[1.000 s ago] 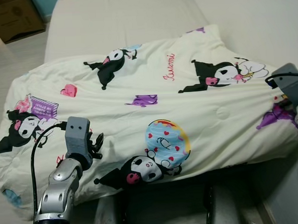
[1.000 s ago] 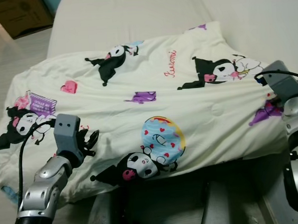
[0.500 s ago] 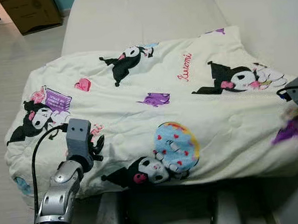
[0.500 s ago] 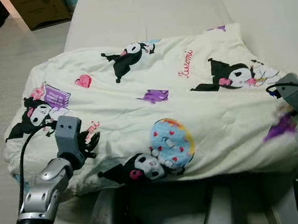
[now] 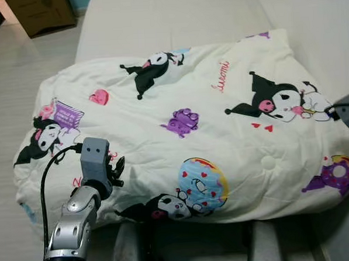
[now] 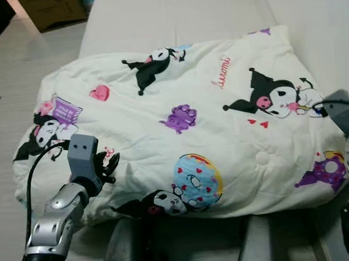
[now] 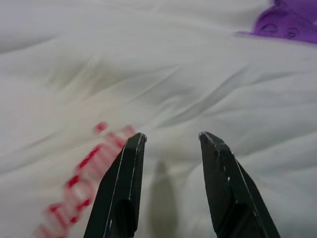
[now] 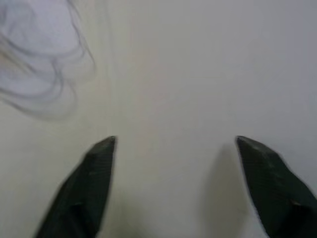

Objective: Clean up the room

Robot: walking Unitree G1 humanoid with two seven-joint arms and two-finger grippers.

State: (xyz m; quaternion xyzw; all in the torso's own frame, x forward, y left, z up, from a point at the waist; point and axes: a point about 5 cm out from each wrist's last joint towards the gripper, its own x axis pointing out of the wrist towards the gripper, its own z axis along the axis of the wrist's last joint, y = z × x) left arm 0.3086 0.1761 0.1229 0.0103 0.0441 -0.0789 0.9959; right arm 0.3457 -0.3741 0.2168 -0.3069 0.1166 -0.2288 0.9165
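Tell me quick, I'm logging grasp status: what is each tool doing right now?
Left tool: open, holding nothing, fingertips apart just over the printed quilt.
Right tool: open wide, holding nothing, over pale fabric.

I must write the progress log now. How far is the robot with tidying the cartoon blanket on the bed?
Looks done: the blanket lies as a fairly flat folded bundle on the bed. In hand: the left gripper is open just above the cloth near its front left edge; the right gripper is open at its right end. Neither holds cloth. Left: the wrinkles, and likely the cardboard box on the floor.
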